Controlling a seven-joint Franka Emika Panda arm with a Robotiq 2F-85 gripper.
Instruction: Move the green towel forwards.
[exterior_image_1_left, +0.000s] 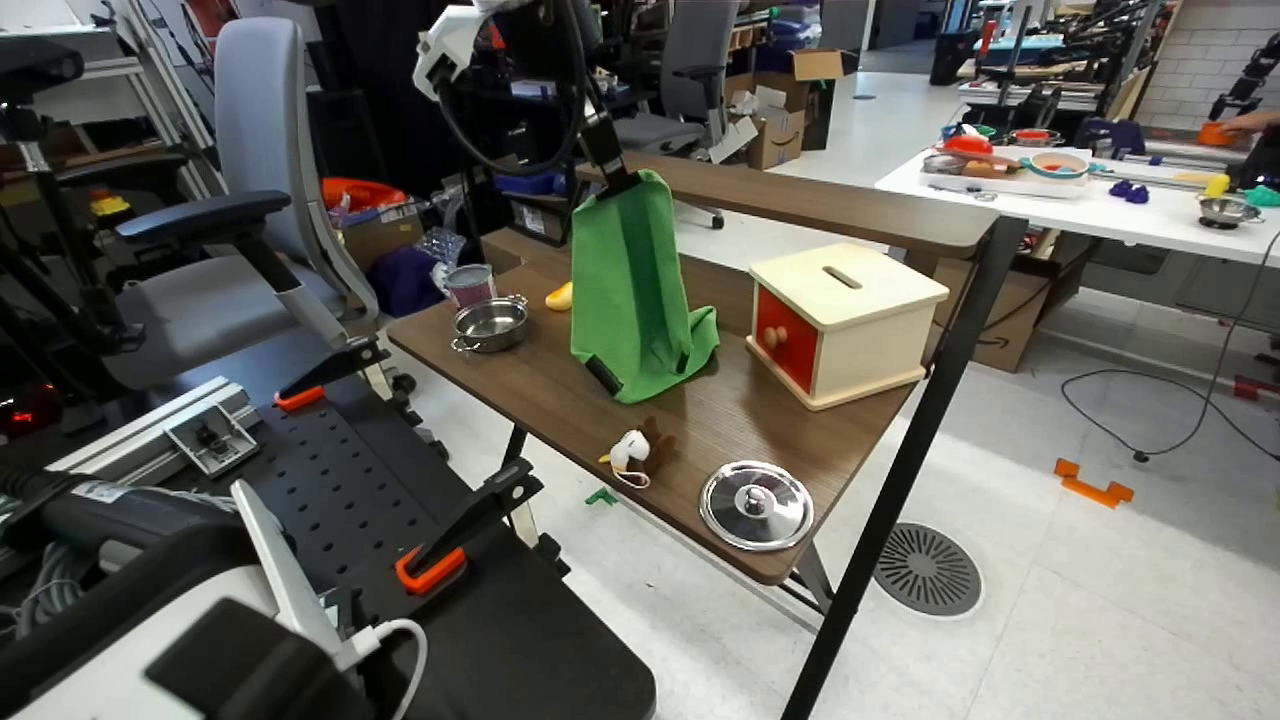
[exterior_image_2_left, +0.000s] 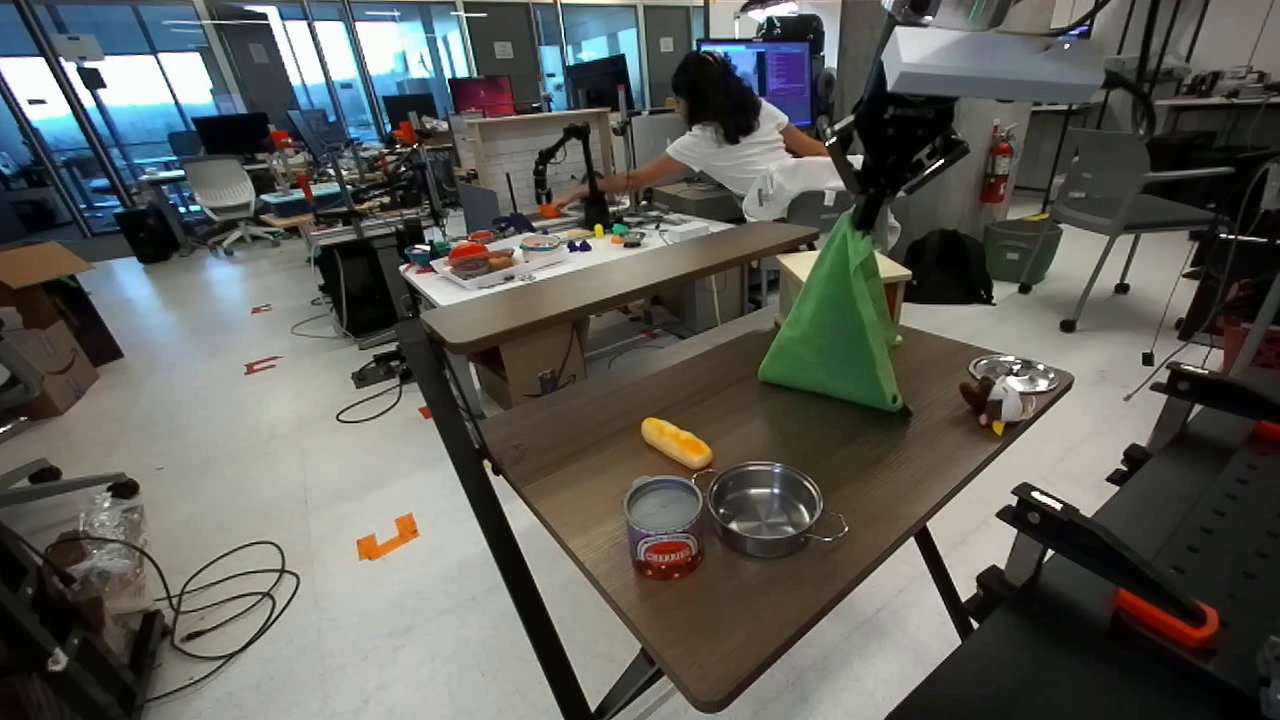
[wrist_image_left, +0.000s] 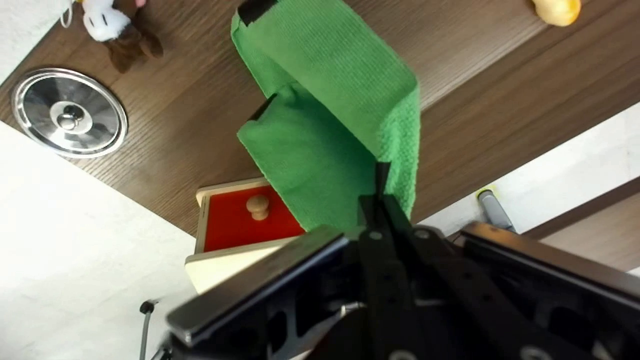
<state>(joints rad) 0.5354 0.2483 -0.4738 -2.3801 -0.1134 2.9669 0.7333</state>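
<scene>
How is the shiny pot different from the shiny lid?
The pot is deep and open at the top, while the lid is a flatter disc. The pot has two loop handles at its sides; the lid has one knob in its middle. The pot sits beside the cherries can, but the lid lies near the stuffed toy. Both are round and silver, and both rest on the brown table.

A brown table beneath the gripper bears the lower end of the green towel. In an exterior view, can, pot and toy bread stand left of the gripper, drawer box and lid to its right, plush toy below.
</scene>
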